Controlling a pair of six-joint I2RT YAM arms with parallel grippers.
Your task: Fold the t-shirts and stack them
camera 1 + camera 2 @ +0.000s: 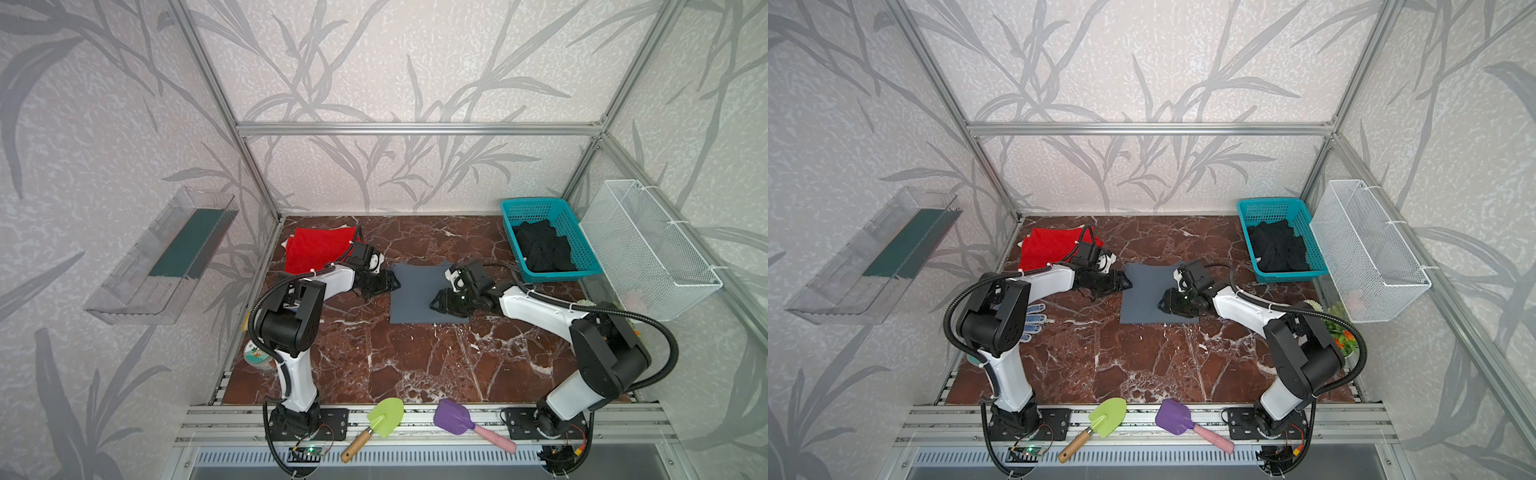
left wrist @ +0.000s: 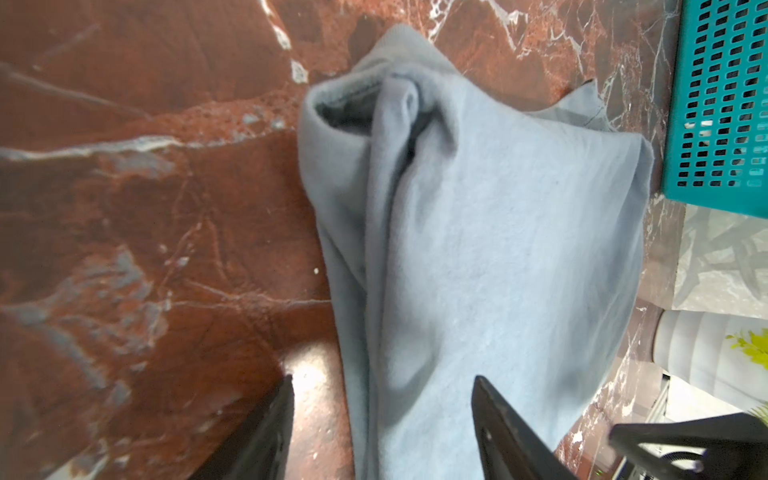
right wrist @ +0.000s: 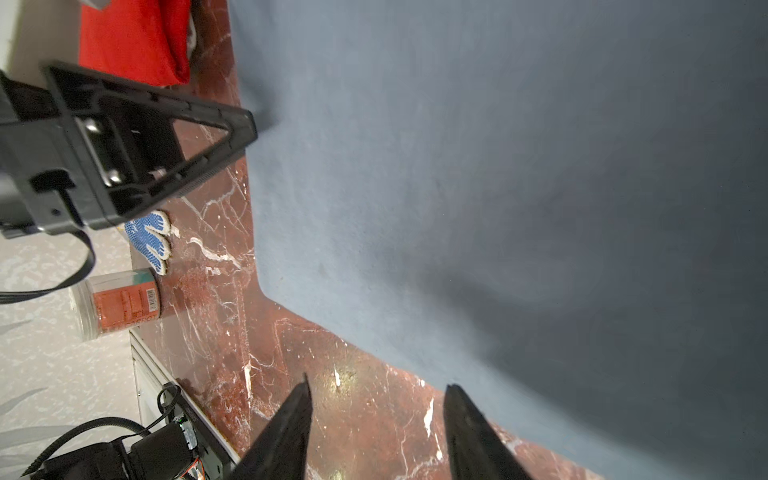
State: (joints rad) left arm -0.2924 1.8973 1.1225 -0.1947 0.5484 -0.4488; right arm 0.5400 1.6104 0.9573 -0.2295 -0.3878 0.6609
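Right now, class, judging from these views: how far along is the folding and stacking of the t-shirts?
Done, it seems: the red t-shirt lies folded at the back left. In hand: the grey-blue t-shirt lies flat mid-table, one end bunched, left pincer and right pincer open at it. Left: the black t-shirt sits crumpled in the teal basket; only the red one is stacked, on a whitish one.
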